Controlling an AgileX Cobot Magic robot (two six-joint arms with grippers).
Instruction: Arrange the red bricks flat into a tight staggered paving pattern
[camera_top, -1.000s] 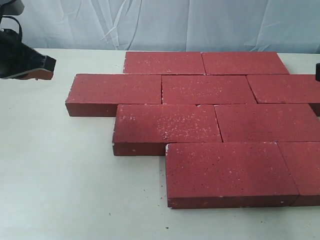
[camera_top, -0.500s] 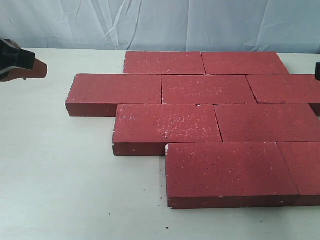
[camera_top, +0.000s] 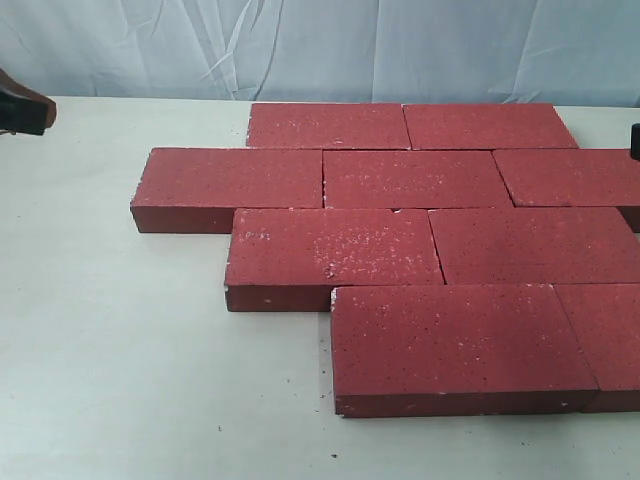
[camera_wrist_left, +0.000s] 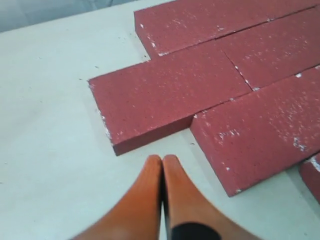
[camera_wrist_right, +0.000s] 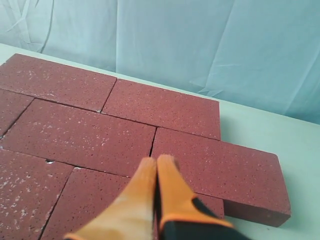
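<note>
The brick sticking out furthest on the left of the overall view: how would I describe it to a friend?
On the pale table, find the patch of red bricks laid in four stepped rows. Take the second row from the blue curtain and follow it to its left end. That end brick reaches further left than any other, its short end touching nothing.

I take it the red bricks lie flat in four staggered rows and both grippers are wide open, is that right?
Not quite: the red bricks do lie flat in four staggered rows, but the left gripper and right gripper are both shut and empty, as the two wrist views show.
</note>
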